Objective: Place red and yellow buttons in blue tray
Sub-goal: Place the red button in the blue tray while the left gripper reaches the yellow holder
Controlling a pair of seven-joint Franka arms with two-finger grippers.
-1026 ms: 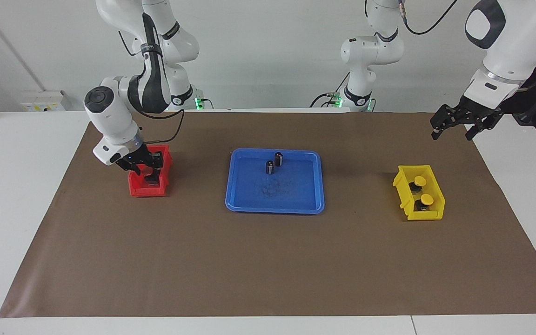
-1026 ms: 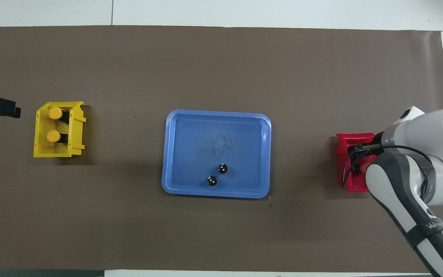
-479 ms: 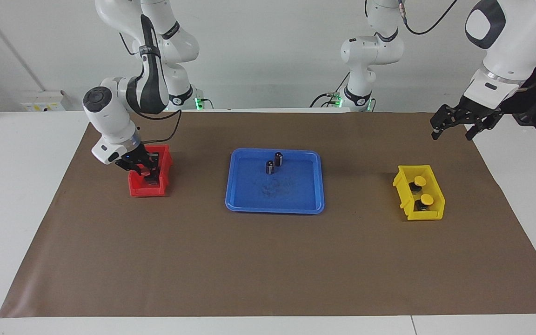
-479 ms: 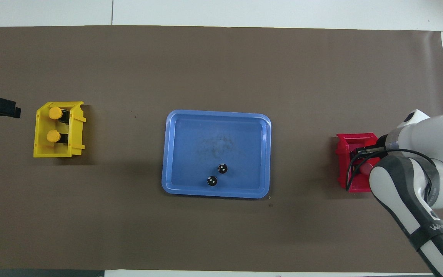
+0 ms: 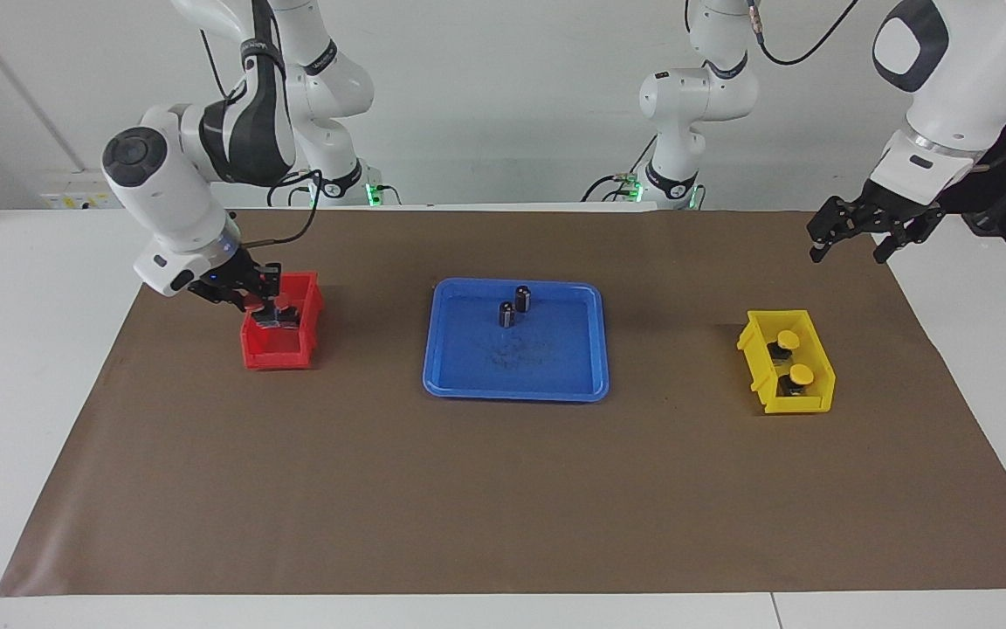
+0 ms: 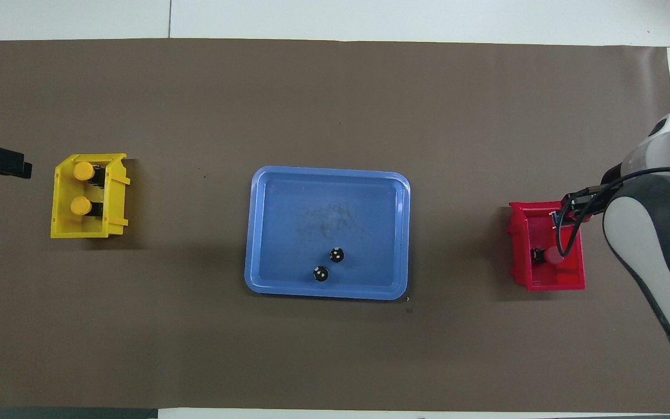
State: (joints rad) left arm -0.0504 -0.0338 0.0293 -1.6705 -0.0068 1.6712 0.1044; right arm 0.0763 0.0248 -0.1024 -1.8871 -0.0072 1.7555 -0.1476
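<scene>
Over the red bin (image 5: 280, 345) my right gripper (image 5: 269, 313) pinches a red button (image 5: 256, 305), seen only in part; from overhead a second red button (image 6: 551, 255) shows inside. My left gripper (image 5: 848, 238) waits open near the yellow bin (image 5: 787, 361) with both yellow buttons (image 5: 788, 339); the blue tray (image 5: 516, 389) has neither colour.

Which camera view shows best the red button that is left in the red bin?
The overhead view: the red button lies in plain sight on the floor of the red bin. In the facing view the bin's wall and the right gripper above the bin hide it.
</scene>
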